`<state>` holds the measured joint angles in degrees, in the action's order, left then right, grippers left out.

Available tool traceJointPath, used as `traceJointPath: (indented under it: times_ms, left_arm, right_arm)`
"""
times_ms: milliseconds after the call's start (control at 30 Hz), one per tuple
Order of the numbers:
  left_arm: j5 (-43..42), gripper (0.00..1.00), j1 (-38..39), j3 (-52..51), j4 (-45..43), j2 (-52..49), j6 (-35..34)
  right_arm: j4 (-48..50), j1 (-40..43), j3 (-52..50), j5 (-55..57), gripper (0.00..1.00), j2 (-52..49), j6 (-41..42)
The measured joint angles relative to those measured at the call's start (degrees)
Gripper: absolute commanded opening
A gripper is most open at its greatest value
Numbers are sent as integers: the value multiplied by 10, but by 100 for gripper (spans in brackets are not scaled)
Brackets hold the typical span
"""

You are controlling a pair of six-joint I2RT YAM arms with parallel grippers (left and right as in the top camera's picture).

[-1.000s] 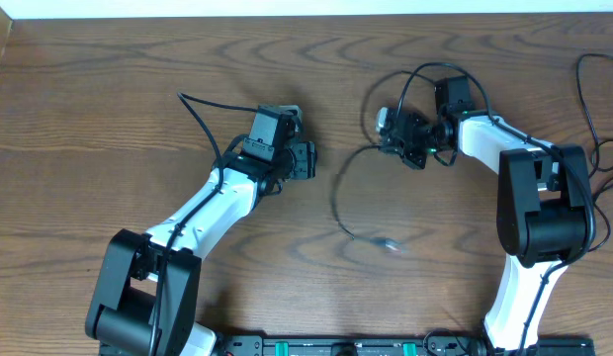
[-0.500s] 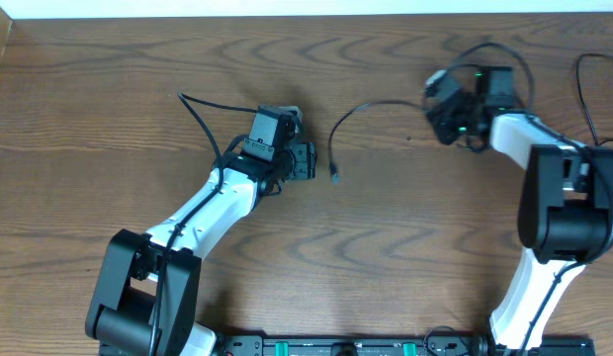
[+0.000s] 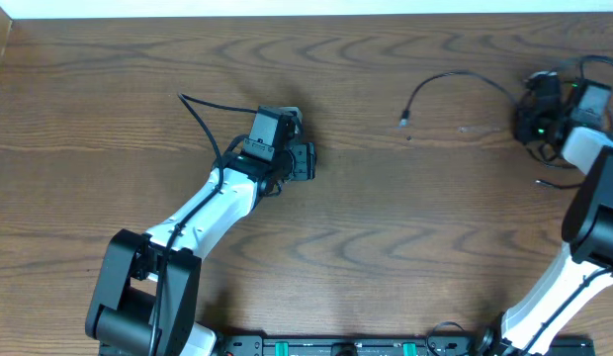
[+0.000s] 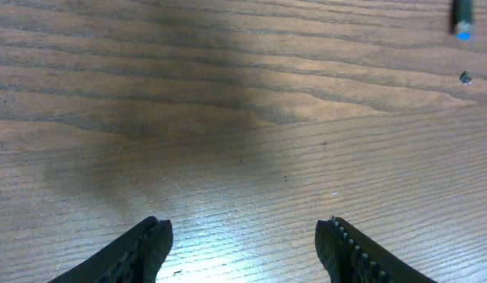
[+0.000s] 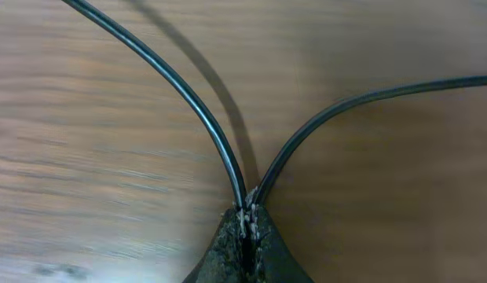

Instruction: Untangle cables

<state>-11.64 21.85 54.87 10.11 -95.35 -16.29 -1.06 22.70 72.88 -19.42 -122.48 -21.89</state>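
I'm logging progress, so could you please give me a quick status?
Left gripper open, holding nothing. Right gripper shut on black cable, two strands leaving its fingers. Plug end trails free toward centre of table; nothing obstructing seen.

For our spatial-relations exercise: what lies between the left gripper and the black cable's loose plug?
Only bare table, as the overhead view shows: wood grain runs unbroken from the left gripper to the plug.

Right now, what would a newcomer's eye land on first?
The right gripper, at the far right of the table, pinches a black cable whose two strands fan out from its shut fingertips. Its free plug is nearer the middle, while the left gripper hangs open over the wood.
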Motion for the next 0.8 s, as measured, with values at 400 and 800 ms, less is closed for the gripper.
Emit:
traceJointPath:
  times_ms: [400, 800]
  left_arm:
    - [0, 64, 0, 0, 3, 0, 0]
    - [0, 64, 0, 0, 3, 0, 0]
  right_arm:
    - [51, 90, -2, 9, 1, -4, 139]
    - [19, 133, -3, 8, 1, -5, 199]
